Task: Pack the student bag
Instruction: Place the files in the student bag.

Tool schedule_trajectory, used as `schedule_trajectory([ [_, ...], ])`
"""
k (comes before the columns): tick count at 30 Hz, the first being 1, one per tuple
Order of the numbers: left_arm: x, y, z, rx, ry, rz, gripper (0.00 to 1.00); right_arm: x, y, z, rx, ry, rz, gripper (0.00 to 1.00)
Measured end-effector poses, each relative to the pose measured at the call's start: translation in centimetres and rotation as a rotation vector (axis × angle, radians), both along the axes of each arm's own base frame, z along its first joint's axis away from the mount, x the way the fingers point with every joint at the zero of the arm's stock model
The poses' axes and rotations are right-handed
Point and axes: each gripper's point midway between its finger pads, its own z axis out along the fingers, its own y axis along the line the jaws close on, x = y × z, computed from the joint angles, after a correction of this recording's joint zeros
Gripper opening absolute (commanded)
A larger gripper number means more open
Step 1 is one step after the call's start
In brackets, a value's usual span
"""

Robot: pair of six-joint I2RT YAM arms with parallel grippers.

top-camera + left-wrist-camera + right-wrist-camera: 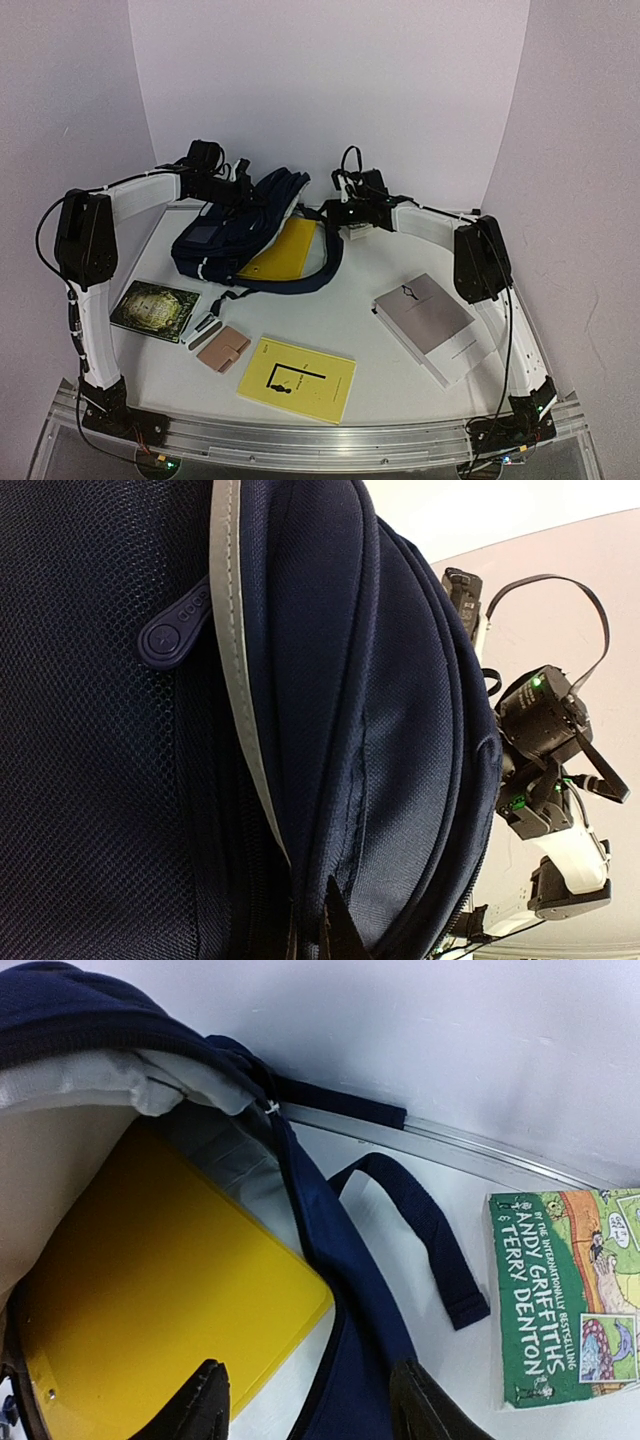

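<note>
Grip on the left comes first: our left gripper [237, 188] is clenched, seemingly on a fold at the top of the student bag [222, 240]. The bag lies on its side toward the back of the table [350, 312], mouth facing right. A yellow folder [150, 1290] sits halfway inside that mouth. Our right gripper [312, 1405] has its jaws apart, straddling the bag's lower rim just beside the folder's corner, pressing on nothing that we can see. We judge the step to be seizing that rim. We should bite navy fabric only, not the folder, then lift gently against the left hold so the opening widens.
</note>
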Motion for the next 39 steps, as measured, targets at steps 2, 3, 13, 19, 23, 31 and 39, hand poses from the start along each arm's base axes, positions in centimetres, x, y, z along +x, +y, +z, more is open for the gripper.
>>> schedule_trajectory([
  [2,0.0,0.0,0.0,0.000,0.000,0.000,0.00,0.1,0.1,-0.5,-0.014,-0.002,0.002,0.52],
  [3,0.0,0.0,0.0,0.000,0.000,0.000,0.00,0.2,0.2,-0.8,-0.021,-0.003,0.002,0.52],
  [13,0.0,0.0,0.0,0.000,0.000,0.000,0.00,-0.2,0.4,-4.9,-0.112,0.015,0.012,0.09],
  [19,0.0,0.0,0.0,0.001,0.000,0.000,0.00,0.0,0.2,-4.5,-0.138,0.000,-0.017,0.00],
  [23,0.1,0.1,-0.1,0.005,-0.002,0.006,0.00,0.2,0.2,-3.9,-0.123,-0.002,-0.028,0.00],
  [31,0.5,0.8,-0.2,0.007,0.004,0.028,0.00,0.3,0.0,0.1,0.127,0.069,-0.036,0.00],
  [39,0.7,1.4,-0.5,-0.001,0.014,0.034,0.13,0.7,-1.1,0.8,0.314,0.159,-0.038,0.54],
])
